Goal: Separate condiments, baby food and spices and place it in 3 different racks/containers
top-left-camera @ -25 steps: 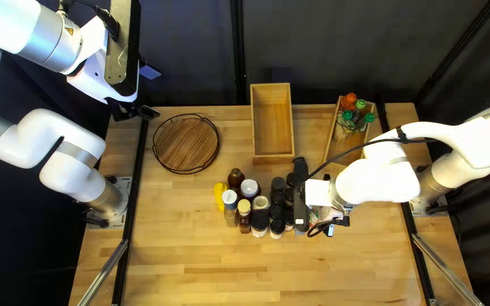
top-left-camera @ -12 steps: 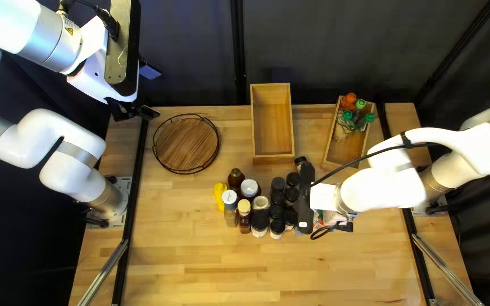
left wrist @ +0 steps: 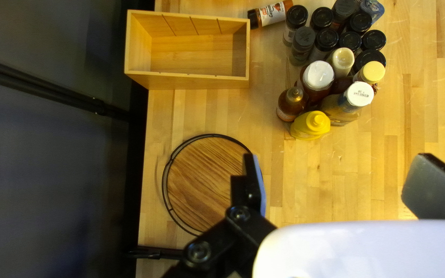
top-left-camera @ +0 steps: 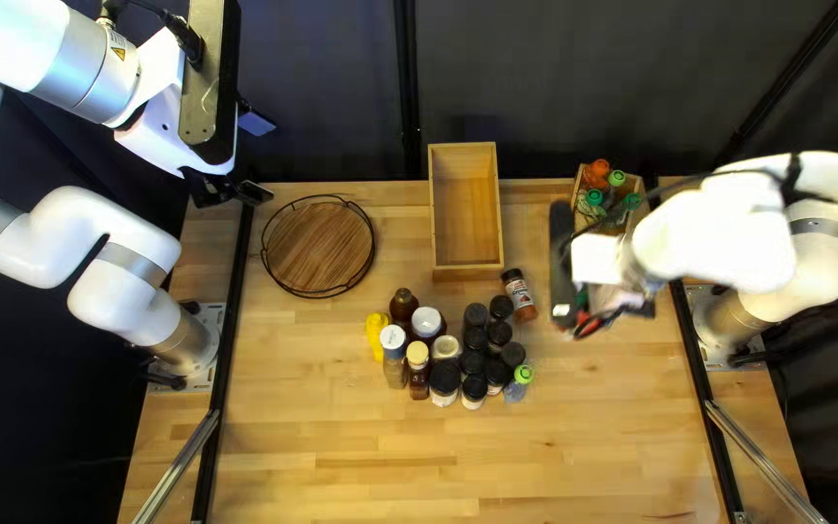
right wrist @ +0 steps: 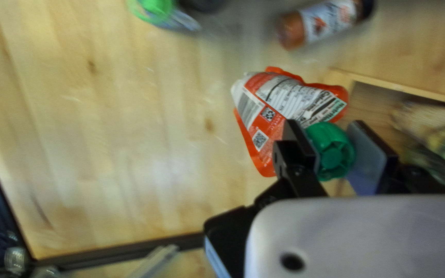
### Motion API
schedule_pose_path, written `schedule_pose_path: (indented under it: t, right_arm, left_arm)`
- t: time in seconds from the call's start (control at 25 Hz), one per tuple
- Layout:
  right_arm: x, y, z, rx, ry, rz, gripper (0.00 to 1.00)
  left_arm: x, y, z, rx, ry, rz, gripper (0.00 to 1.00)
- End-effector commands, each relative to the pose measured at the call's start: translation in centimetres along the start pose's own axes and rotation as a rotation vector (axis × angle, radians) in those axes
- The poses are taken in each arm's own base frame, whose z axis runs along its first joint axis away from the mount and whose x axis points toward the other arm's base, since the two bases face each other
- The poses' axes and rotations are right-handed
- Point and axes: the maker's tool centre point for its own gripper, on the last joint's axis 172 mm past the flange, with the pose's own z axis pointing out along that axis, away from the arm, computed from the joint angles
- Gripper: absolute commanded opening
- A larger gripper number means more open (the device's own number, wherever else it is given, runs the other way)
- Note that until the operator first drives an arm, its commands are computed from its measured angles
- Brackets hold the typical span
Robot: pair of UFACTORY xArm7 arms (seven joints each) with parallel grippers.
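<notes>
At the surface's [top-left-camera: 341, 456] far right, in the top left view, the right-hand box [top-left-camera: 577, 184] already holds several capped pouches [top-left-camera: 617, 180], so we judge the baby food nearly sorted. One green-capped pouch [top-left-camera: 518, 383] waits beside the spice jars [top-left-camera: 474, 314], on their near right. Those jars, the bottles [top-left-camera: 377, 335] to their left and a tipped spice jar [top-left-camera: 519, 296] have yet to be placed; the middle box [top-left-camera: 499, 213] and round rack [top-left-camera: 318, 245], both far side, probably await them.

In the left wrist view, our left gripper [left wrist: 336, 172] has its jaws wide apart, gripping nothing.

In the right wrist view, our right gripper [right wrist: 328, 138] has its jaws clamped on the green cap [right wrist: 330, 152] of an orange pouch [right wrist: 284, 105], close to the right-hand box. Once we drop that in, perhaps one pouch remains before two whole groups.
</notes>
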Motion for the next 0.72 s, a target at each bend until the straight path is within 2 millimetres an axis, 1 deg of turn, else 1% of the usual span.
schedule_pose_path:
  t: [0.04, 0.2, 0.32, 0.56, 0.72]
  right_arm:
    - [-2.2, 3.8, 1.0, -0.02, -0.04, -0.029, 0.0]
    - [-3.2, 6.0, 2.6, -0.022, -0.065, -0.024, 0.0]
    - [-3.2, 6.8, 4.1, -0.02, -0.081, -0.022, 0.0]
    - [-2.8, 7.0, 6.8, -0.021, -0.074, -0.023, 0.0]
    - [-3.1, 7.0, 8.3, -0.038, -0.065, -0.025, 0.0]
  left_arm:
    - [0.0, 0.0, 0.0, 0.0, 0.0, 0.0, 1.0]
    - [0.0, 0.0, 0.0, 0.0, 0.0, 0.0, 1.0]
    - [0.0, 0.0, 0.0, 0.0, 0.0, 0.0, 1.0]
    - [0.0, 0.0, 0.0, 0.0, 0.0, 0.0, 1.0]
    - [0.0, 0.0, 0.0, 0.0, 0.0, 0.0, 1.0]
